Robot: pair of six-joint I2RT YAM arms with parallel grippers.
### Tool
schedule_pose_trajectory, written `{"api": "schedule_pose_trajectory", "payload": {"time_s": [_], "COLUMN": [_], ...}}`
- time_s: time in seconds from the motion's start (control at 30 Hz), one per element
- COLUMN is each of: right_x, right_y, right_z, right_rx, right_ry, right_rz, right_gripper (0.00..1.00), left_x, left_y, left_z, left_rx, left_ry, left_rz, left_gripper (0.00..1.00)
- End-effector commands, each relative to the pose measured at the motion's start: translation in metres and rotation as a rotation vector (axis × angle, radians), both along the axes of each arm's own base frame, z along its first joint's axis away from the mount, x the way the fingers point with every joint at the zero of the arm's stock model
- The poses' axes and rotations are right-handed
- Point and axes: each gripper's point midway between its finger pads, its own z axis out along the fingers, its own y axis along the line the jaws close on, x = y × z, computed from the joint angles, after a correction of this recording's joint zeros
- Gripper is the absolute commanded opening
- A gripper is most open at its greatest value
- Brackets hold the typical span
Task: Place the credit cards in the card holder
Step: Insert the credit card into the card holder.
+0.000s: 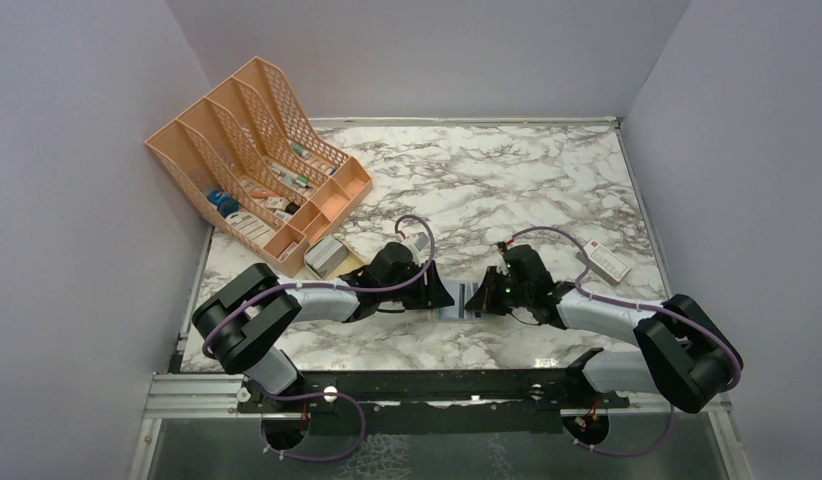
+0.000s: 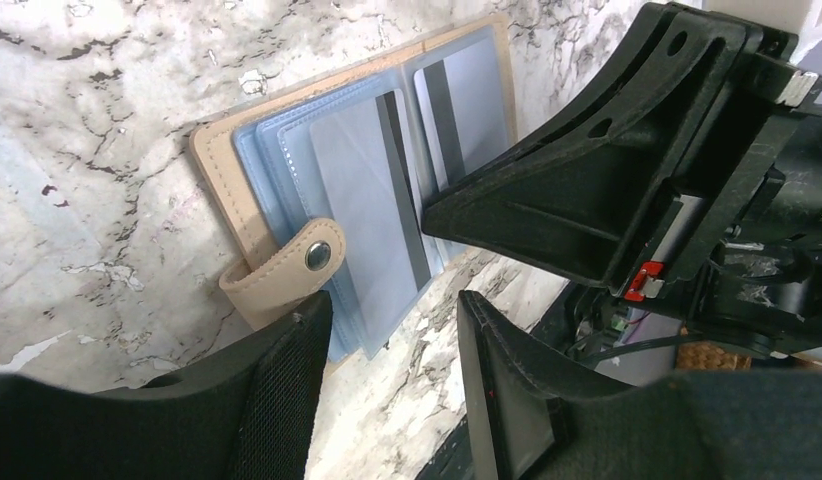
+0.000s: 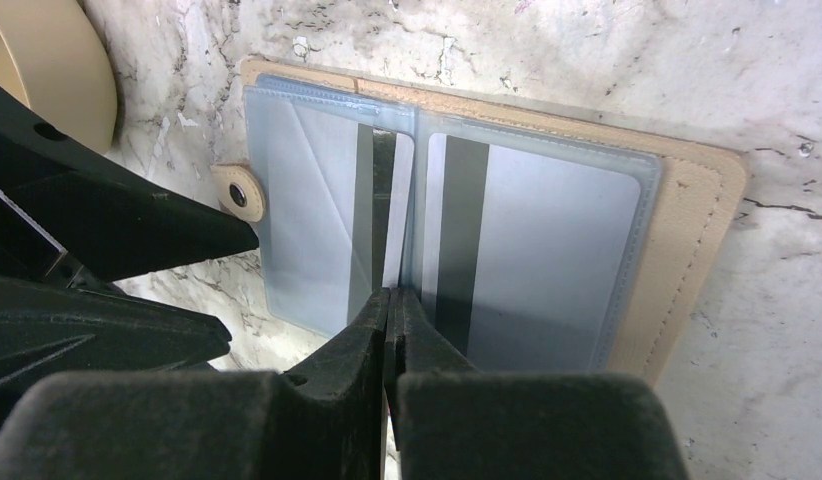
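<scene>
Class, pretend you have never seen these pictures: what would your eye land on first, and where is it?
The tan card holder lies open on the marble table between both arms, striped credit cards showing in its clear pockets. The right tool is pinched shut on a card at the fold; the left tool gapes by the snap strap. An orange file rack stands in the far left corner.

No legible text; the red mark on the white box (image 1: 604,263) is unreadable.

Card holder (image 3: 692,230) on table (image 3: 777,90) btwn fingers (image 3: 337,360), cards (image 3: 547,250) prob inside.
</scene>
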Motion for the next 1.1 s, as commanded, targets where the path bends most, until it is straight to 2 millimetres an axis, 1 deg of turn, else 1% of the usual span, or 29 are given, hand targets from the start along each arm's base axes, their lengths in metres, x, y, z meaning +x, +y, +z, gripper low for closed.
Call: {"api": "schedule_pose_trajectory", "payload": {"time_s": [0.0, 0.1, 0.27, 0.5, 0.63, 0.93, 1.07], "right_x": [-0.01, -0.011, -0.012, -0.012, -0.012, -0.012, -0.013], "right_y": [-0.01, -0.011, -0.011, -0.01, -0.01, -0.009, -0.009], "right_z": [-0.017, -0.019, -0.019, -0.019, -0.019, -0.017, -0.019], "right_rx": [-0.053, -0.055, -0.054, -0.054, -0.055, -0.044, -0.046], "right_ry": [0.036, 0.04, 0.041, 0.039, 0.037, 0.034, 0.04], "right_rz": [0.0, 0.001, 0.001, 0.008, 0.01, 0.004, 0.007], "right_gripper": [0.01, 0.01, 0.01, 0.01, 0.01, 0.01, 0.01], "left_x": [0.0, -0.001, -0.006, -0.008, -0.009, -0.013, -0.011], "left_y": [0.0, 0.006, 0.0, -0.009, -0.008, -0.008, -0.007], "left_z": [0.006, 0.003, -0.005, 0.006, 0.013, 0.014, 0.016], "left_rx": [-0.03, -0.018, -0.021, -0.077, -0.091, -0.097, -0.096], "left_ry": [-0.024, -0.025, 0.024, 0.021, 0.007, 0.025, 0.012], "left_rz": [0.019, 0.047, 0.026, 0.002, 0.009, 0.03, 0.043], "left_gripper": [0.51, 0.53, 0.53, 0.53, 0.52, 0.51, 0.51]}}
